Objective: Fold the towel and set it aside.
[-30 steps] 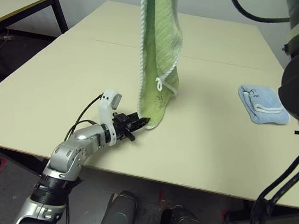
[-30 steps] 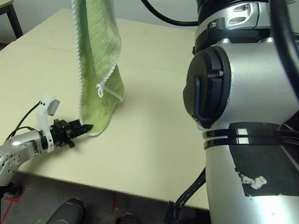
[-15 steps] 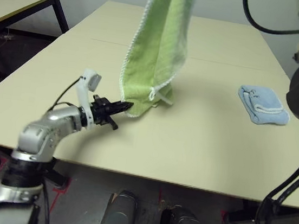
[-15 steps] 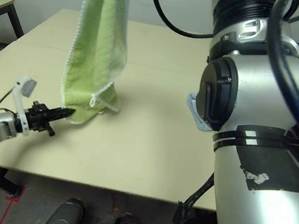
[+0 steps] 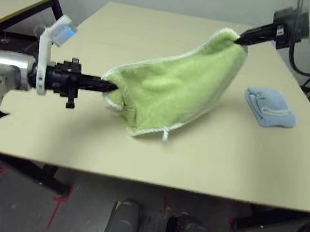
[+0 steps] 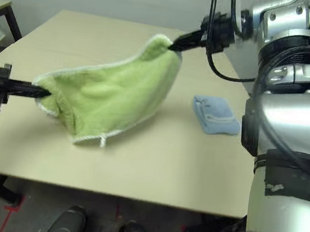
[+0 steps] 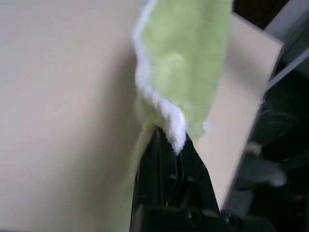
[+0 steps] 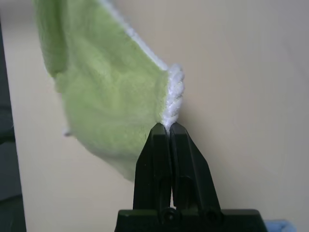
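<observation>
A: Item, the towel [image 5: 175, 93]: light green terry, white stitched edging, hanging as a sagging sling above the table [image 5: 240, 160].

B: Orientation?

A: Long axis slants from its low corner on the robot's left up to its high corner on the right, far side. The belly droops; whether its lowest fold touches the tabletop, I cannot tell.

B: Holders?

A: Left gripper [image 5: 106, 86], fingers clamped on the low corner. Right gripper [image 5: 239, 39], fingers pinched on the high corner's white edging.

B: Nearby?

A: One folded blue cloth [image 5: 269, 107], lying apart, on the right.
</observation>
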